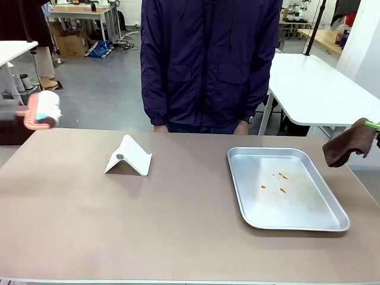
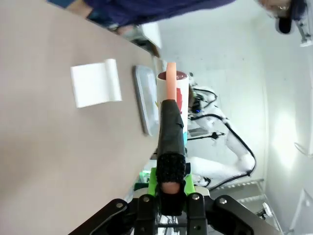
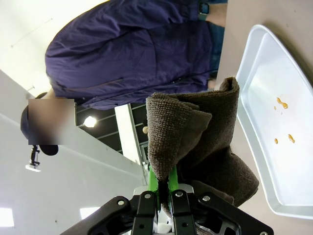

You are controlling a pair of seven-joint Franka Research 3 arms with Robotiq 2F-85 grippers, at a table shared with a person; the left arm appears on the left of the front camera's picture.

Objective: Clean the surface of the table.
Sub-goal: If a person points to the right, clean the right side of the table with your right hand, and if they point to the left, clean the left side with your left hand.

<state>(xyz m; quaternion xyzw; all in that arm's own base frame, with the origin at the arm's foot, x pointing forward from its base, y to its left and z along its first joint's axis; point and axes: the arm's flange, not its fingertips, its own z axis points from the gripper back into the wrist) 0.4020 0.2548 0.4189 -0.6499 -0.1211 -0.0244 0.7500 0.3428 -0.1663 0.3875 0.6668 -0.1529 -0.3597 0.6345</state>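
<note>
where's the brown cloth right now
Front view, far right: the brown cloth hangs from the right gripper, just right of the silver tray.

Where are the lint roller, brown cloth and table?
lint roller (image 1: 48, 105), front view, on its white roll.
brown cloth (image 1: 346, 147), front view, middle of the hanging fold.
table (image 1: 178, 228), front view, bare top near the front edge.

A near strip of the table (image 1: 77, 237) is left open from side to side. Left of the middle, farther back, the way is blocked by a white folded stand (image 1: 129, 157). The right part is taken up by a silver tray (image 1: 236, 187), with a bare lane left between the two. The far edge is closed at the middle by a person (image 1: 208, 65). A lint roller (image 1: 45, 110) and a brown cloth (image 1: 347, 145) are held off the left and right ends.
</note>
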